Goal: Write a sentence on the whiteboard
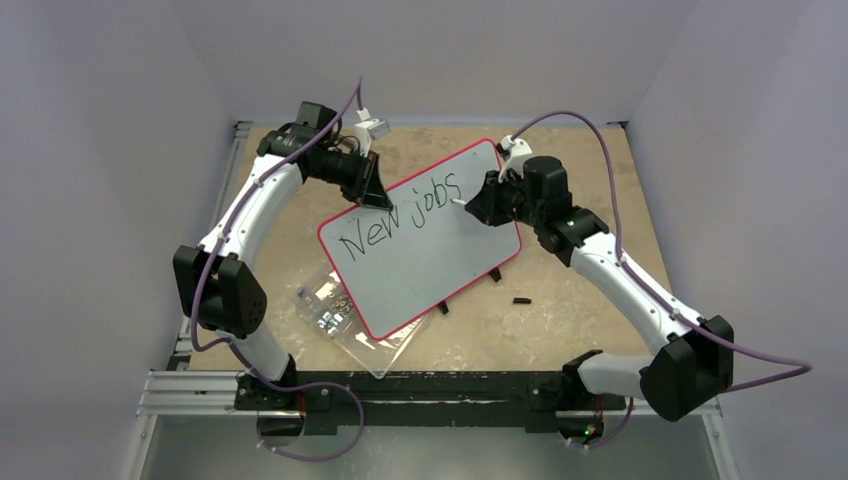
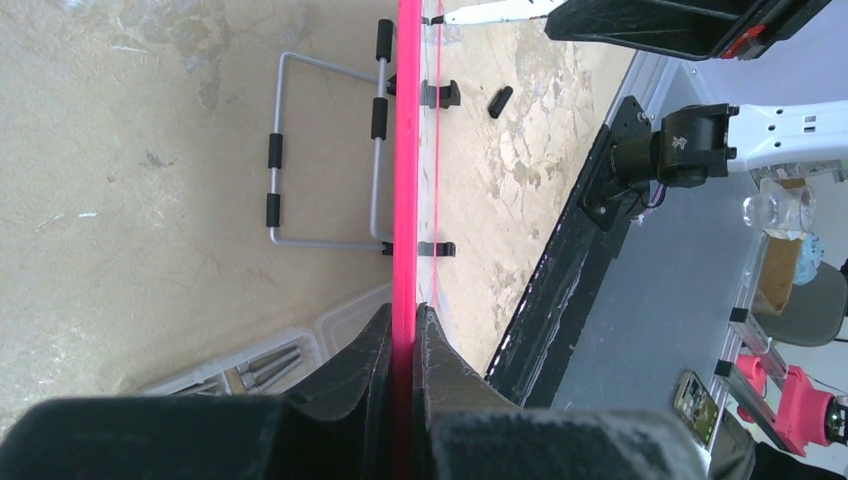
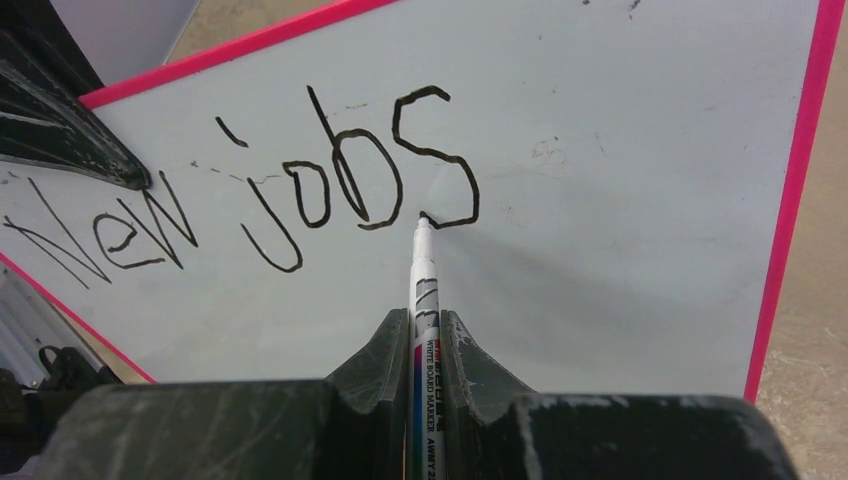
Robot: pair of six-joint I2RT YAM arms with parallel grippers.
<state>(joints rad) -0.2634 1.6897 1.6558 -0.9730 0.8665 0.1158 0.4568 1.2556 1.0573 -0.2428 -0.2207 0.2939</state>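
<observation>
Clamping red rim of whiteboard (image 1: 430, 255) between fingers of left hand (image 2: 404, 325). Pinching marker (image 3: 424, 265) in right hand (image 3: 427, 325), with tip touching board just ahead, at final "s" of sentence (image 3: 300, 195), so far only "New jobs".

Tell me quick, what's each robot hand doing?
Left gripper: shut on the whiteboard rim.
Right gripper: shut on the marker.

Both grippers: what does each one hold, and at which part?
The left gripper clamps the whiteboard by its red rim. The right gripper holds the marker around its barrel.
</observation>
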